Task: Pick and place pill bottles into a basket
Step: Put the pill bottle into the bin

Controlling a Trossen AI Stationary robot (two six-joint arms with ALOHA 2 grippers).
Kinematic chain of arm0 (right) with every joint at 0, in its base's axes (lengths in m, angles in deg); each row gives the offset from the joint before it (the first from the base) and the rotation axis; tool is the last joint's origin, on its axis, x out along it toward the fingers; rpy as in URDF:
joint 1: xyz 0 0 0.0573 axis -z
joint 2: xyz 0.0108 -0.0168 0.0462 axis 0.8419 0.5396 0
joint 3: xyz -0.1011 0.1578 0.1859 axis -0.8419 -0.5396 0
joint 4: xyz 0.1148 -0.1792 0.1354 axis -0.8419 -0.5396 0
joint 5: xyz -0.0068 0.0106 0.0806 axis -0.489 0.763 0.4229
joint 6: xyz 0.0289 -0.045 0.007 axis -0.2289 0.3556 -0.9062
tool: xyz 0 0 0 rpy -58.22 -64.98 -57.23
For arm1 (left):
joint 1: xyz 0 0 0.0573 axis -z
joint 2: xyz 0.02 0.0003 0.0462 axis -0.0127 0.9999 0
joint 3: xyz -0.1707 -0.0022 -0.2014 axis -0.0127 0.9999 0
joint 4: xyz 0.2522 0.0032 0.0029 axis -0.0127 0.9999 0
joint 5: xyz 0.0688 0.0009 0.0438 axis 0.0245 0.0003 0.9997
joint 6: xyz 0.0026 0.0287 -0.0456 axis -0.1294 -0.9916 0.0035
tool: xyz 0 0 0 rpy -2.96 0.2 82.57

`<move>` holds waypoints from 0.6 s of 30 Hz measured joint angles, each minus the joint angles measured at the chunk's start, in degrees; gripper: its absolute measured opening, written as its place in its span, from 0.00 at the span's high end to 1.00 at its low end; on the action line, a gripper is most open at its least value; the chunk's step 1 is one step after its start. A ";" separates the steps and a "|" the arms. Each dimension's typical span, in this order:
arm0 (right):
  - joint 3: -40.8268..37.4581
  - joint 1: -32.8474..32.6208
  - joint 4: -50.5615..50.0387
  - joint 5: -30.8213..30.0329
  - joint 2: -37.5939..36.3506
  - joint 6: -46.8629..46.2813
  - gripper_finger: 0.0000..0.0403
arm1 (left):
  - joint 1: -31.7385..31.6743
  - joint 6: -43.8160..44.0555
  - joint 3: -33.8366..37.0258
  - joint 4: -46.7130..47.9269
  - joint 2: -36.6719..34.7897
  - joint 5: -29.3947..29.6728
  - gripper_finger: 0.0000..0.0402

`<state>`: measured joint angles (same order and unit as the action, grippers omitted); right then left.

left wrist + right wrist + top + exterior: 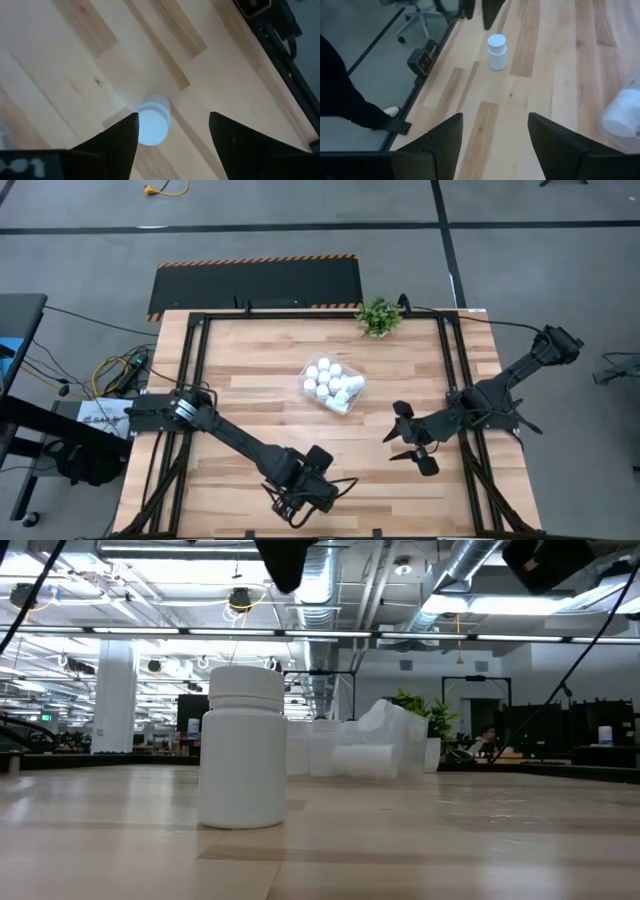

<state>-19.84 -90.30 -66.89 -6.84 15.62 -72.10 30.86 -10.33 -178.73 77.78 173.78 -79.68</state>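
A: Left gripper (172, 137) hovers well above the near edge of the pale wooden table (250, 370), dark wedge-shaped fingers spread apart, nothing between them.

B: And right under it, one pill bottle (152, 122) standing upright on the planks. Round white cap, smooth plastic, seen from above, well below the fingers. Not touching.

A: From table height that same bottle (241, 748) is a plain white cylinder with a ribbed-looking neck step under the cap, standing free on the wood grain.

B: The basket (356, 389) is mid-table, well away from it. Clear, rounded-corner tub, and it's packed with pill bottles (330, 382), white caps clustered together, some lying on their sides.

A: Through the low camera the tub walls look glassy, bottles showing through.

B: Right gripper (412, 444) hangs over the table's right side, near the black metal frame (455, 360), fingers parted, holding nothing.

A: Its wrist camera looks across the boards at the lone bottle, with a dark-sleeved person's shoe (390, 111) on the grey floor beyond the table edge.

B: Small leafy green potted plant (378, 316) at the far edge.
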 joint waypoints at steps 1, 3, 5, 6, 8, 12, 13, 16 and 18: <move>0.00 0.05 -0.12 -0.53 0.00 0.10 0.46 | -0.15 0.02 0.00 0.34 0.32 -0.45 0.42; 0.00 0.04 -0.12 -0.83 -0.01 0.31 0.46 | -0.46 0.02 0.00 0.53 0.76 -1.41 0.42; 0.00 0.07 -0.32 -0.84 0.00 0.31 0.46 | -0.81 0.02 0.00 1.63 0.83 -1.91 0.42; 0.00 0.07 -0.30 -0.84 0.00 0.31 0.46 | -0.93 0.00 0.00 1.96 0.82 -1.83 0.42; 0.00 0.07 -0.33 -0.84 0.00 0.31 0.46 | -1.26 -0.08 0.00 2.51 0.82 -1.44 0.42; 0.00 0.07 -0.09 -0.83 0.00 0.36 0.46 | -1.69 -0.83 0.08 2.86 1.07 -0.96 0.42; 0.00 0.07 -0.04 -0.84 -0.02 0.40 0.46 | -1.78 -0.83 0.19 2.90 1.34 -1.01 0.41; 0.00 0.07 -0.02 -0.84 -0.02 0.44 0.46 | -1.94 -0.81 0.35 3.43 1.87 -1.38 0.37; 0.00 0.07 -0.02 -0.82 -0.02 0.44 0.46 | -2.17 -1.09 0.33 3.31 1.70 -0.40 0.33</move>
<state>-19.84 -90.23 -66.91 -7.66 15.60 -71.66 28.69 -11.42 -178.40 81.09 175.47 -80.08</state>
